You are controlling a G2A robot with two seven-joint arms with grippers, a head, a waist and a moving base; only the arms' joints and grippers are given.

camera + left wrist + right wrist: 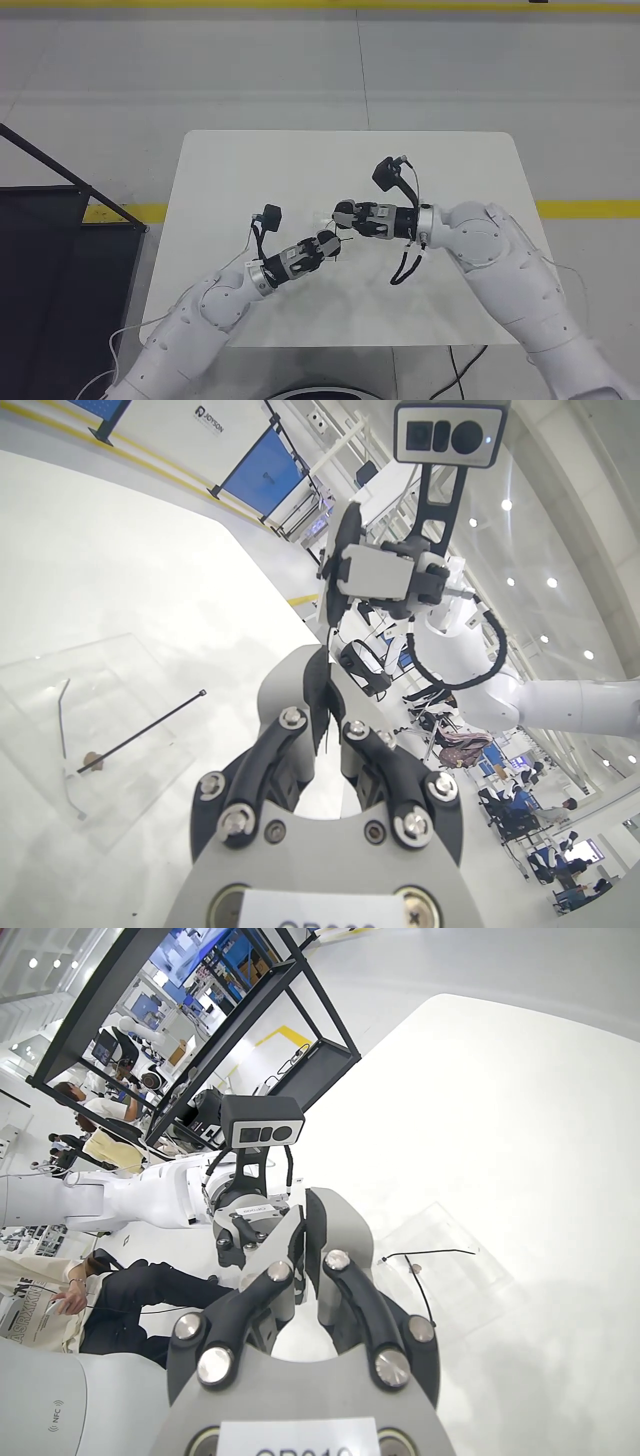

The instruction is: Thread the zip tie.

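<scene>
1. Left gripper [324, 680], closest to its wrist camera: jaws pinched narrow on a thin black zip tie [329, 641], held in the air above the table [250, 170].
2. Right gripper [306, 1223], just beyond and facing it: jaws also pressed together, seemingly on the same tie, which spans the short gap between them.
3. Step in hand, as I judge it: feeding the tie's tail into its head. Doing it well calls for lining tip and slot on one axis, keeping the strand from bowing, and advancing in small pushes. Which end each gripper holds is too fine to tell.
4. Both forearms angle inward over the table's middle, wrists roughly level, grippers nearly tip to tip.
5. Farther off, a clear plastic sheet [130, 660] lies on the table, carrying two spare black zip ties [145, 730].
</scene>
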